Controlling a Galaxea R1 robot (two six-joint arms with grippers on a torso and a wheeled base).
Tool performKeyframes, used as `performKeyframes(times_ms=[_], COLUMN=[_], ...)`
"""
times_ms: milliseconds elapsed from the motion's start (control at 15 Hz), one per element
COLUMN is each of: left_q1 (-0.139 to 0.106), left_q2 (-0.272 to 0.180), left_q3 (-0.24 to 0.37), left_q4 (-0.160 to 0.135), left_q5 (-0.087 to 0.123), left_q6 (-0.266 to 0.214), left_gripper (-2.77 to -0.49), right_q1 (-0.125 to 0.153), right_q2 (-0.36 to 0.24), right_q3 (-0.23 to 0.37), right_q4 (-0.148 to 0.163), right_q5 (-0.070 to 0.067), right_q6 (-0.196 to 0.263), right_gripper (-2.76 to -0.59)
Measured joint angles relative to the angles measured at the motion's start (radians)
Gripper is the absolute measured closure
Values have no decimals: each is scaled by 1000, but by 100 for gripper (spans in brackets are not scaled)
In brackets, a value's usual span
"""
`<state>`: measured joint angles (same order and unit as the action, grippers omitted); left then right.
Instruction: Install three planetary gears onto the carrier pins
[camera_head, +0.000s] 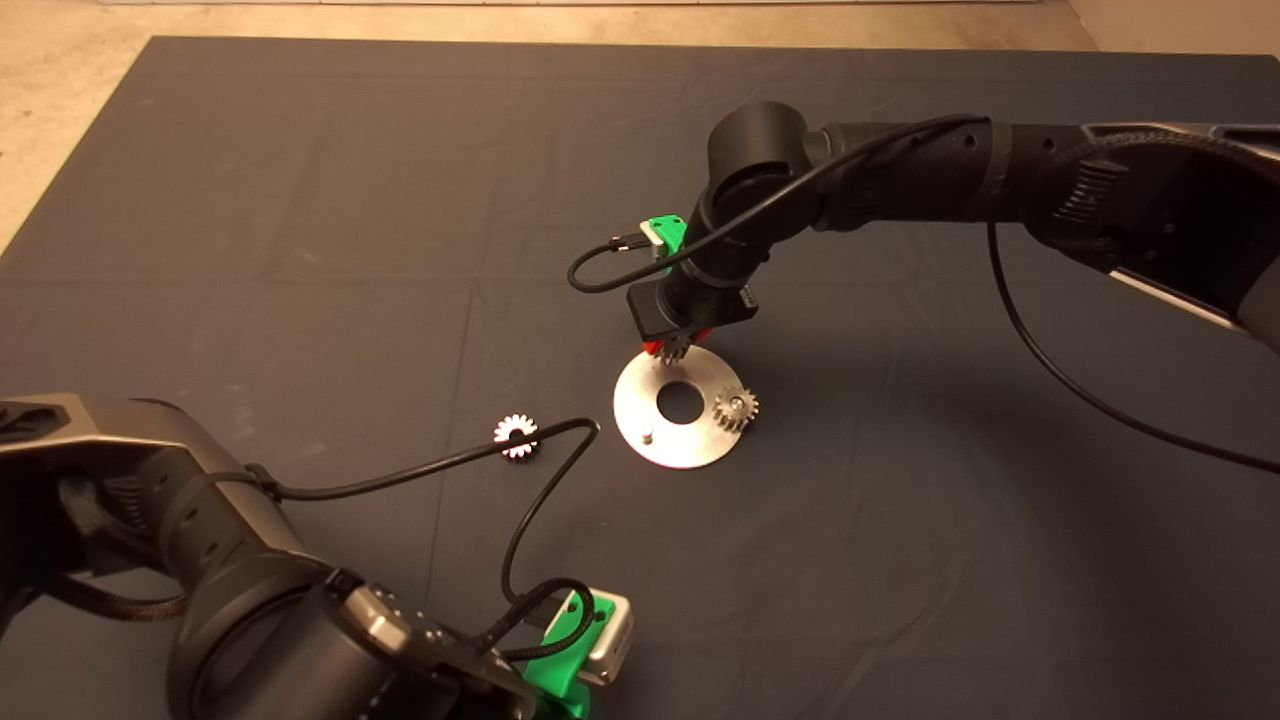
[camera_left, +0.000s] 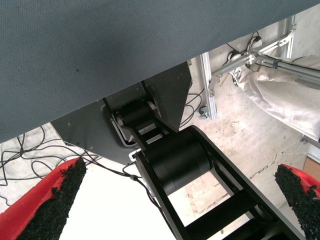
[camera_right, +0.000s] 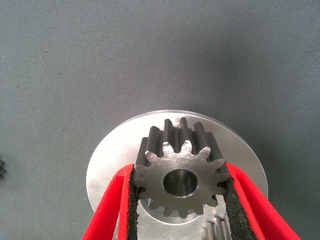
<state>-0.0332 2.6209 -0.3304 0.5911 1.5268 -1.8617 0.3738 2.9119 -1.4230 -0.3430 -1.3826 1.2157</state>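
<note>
The round shiny carrier disc (camera_head: 640, 400) lies mid-mat. One planetary gear (camera_head: 735, 408) sits on its right pin. A bare pin (camera_head: 648, 436) stands at the disc's near left. A third gear (camera_head: 516, 436) lies loose on the mat to the disc's left. My right gripper (camera_head: 672, 345) is shut on a gear (camera_head: 677, 351) just above the disc's far edge. In the right wrist view the gripper (camera_right: 179, 170) holds that gear (camera_right: 162, 165) flat between both pads over the disc (camera_right: 107, 167). The seated gear (camera_right: 217, 232) shows beside it. My left gripper (camera_head: 575, 650) is parked at the mat's near edge, open.
The left arm's black cable (camera_head: 420, 465) loops over the mat and passes the loose gear. The left wrist view shows the mat's edge (camera_left: 100, 65), the robot's base (camera_left: 175, 160) and the floor beyond the open left gripper (camera_left: 180, 170).
</note>
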Motion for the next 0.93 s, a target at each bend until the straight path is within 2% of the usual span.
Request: performKeyframes(times_ms=[467, 667, 933], left_q1=[0, 0, 0], left_q2=[0, 0, 0], left_q3=[0, 0, 0], left_q4=[0, 0, 0], left_q5=[0, 0, 0], left_q6=[0, 0, 0], left_gripper=[-276, -276, -276], right_q1=[0, 0, 0], right_q2=[1, 16, 17], right_q3=[-3, -16, -16], right_q4=[2, 2, 2], right_q5=[3, -7, -4], right_q6=[0, 0, 0], right_gripper=[-95, -95, -95])
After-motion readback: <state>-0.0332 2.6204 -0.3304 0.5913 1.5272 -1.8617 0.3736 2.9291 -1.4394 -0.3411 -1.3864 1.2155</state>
